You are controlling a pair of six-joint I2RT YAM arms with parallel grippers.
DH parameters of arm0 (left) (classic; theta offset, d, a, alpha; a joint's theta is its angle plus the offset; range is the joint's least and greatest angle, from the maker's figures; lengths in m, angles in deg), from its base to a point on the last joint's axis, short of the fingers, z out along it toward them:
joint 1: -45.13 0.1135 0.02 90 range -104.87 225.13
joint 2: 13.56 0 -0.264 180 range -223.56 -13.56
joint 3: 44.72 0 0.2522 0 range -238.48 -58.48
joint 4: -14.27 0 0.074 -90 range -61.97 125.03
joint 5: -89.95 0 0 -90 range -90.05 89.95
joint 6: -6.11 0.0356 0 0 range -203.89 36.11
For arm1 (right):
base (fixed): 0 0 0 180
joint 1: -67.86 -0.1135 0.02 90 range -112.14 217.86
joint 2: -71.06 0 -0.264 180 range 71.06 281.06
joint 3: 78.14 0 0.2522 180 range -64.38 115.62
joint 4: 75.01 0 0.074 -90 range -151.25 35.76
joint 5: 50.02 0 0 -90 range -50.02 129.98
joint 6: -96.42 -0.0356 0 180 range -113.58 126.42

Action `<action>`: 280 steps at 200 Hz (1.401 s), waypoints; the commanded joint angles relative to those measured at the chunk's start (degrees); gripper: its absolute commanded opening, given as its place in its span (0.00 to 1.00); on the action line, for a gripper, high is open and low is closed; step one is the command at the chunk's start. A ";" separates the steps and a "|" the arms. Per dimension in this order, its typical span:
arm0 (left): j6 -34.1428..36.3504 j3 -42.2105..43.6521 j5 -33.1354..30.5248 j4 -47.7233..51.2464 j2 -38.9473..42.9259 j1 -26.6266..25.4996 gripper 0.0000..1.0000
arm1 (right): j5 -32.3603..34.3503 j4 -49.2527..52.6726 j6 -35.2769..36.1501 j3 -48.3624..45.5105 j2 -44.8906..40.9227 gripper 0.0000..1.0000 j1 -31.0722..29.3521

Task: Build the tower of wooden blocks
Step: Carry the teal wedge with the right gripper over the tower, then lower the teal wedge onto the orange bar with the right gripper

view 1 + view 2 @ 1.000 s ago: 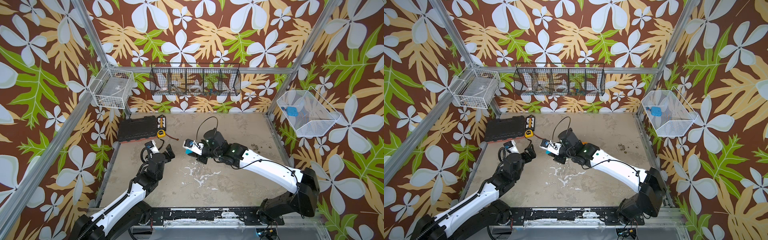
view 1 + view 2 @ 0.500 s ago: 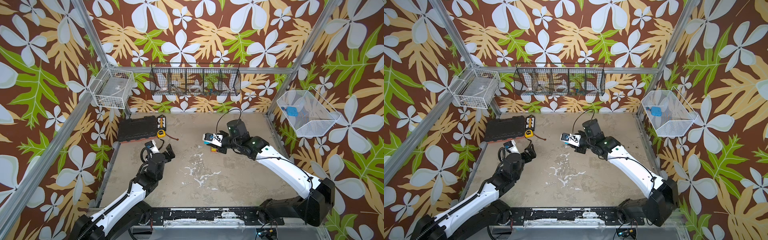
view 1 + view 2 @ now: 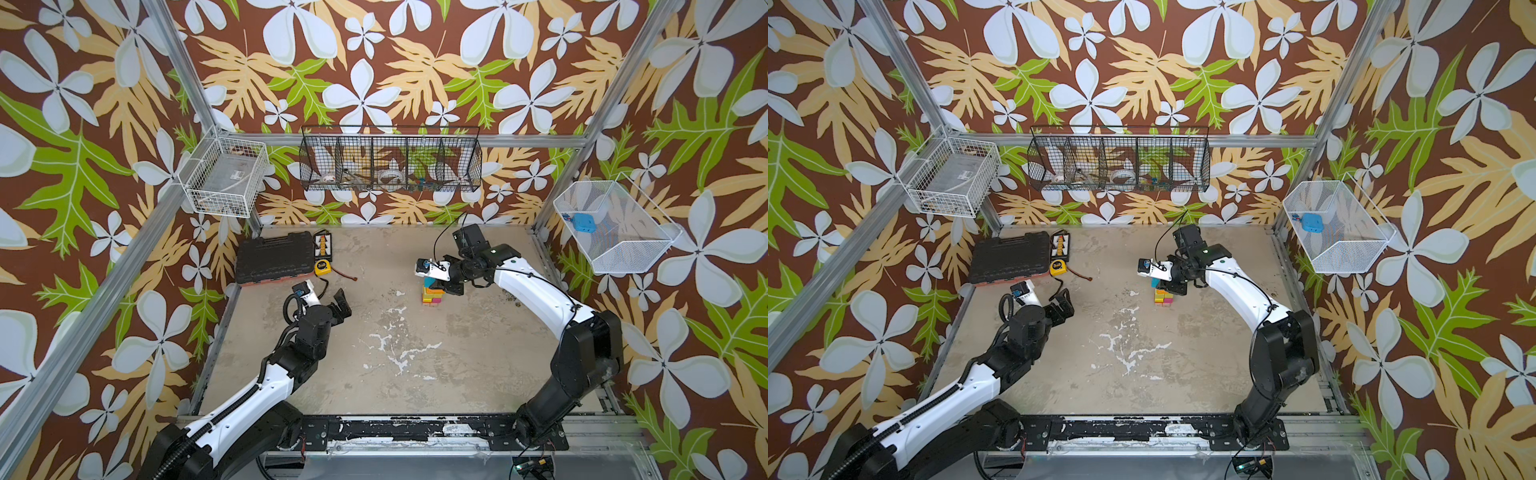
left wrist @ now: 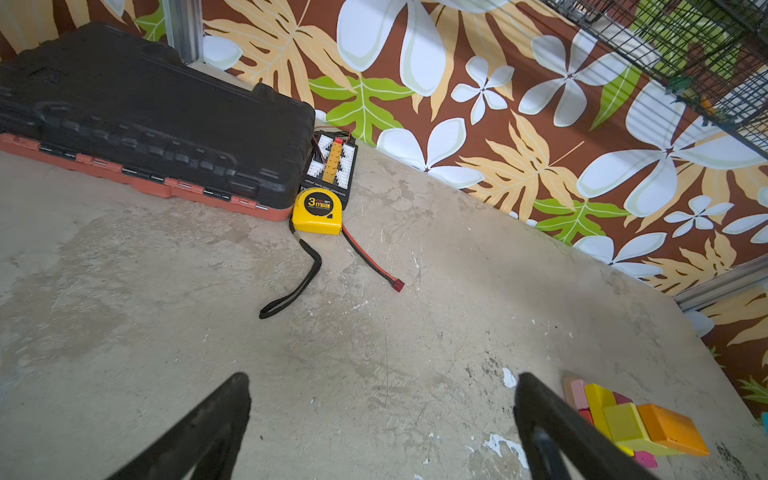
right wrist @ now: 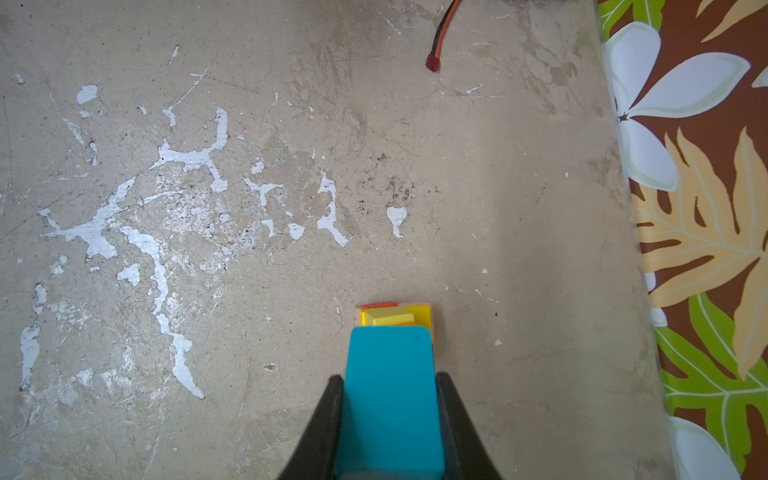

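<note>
Right jaws clamp smooth teal block [image 5: 390, 399] just above painted wooden tower [image 3: 431, 296]; left jaws gape wide, empty, over scuffed, pitted counter [image 3: 415, 374].

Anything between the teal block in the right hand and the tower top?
Nothing visible. The right hand holds the teal block just over the tower; its orange top layer shows bare. Contact can't be told.

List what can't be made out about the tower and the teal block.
- Whether the teal block rests on the tower: right wrist view, block covers the contact; both top views, right end effector hides it.
- Tower's block count: too small in both top views; left wrist view, the left end effector overlaps it.
</note>
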 commanded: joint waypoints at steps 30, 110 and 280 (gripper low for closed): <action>0.81 -0.89 2.97 -2.51 -2.27 0.03 1.00 | -2.90 5.35 4.07 4.67 5.88 0.00 0.38; 0.86 -1.17 2.55 -1.95 -2.25 0.03 1.00 | -4.93 1.47 6.92 -0.28 3.28 0.00 3.65; 0.83 -1.43 2.66 -1.97 -2.69 -0.01 1.00 | -8.34 5.13 11.11 3.84 8.06 0.00 5.89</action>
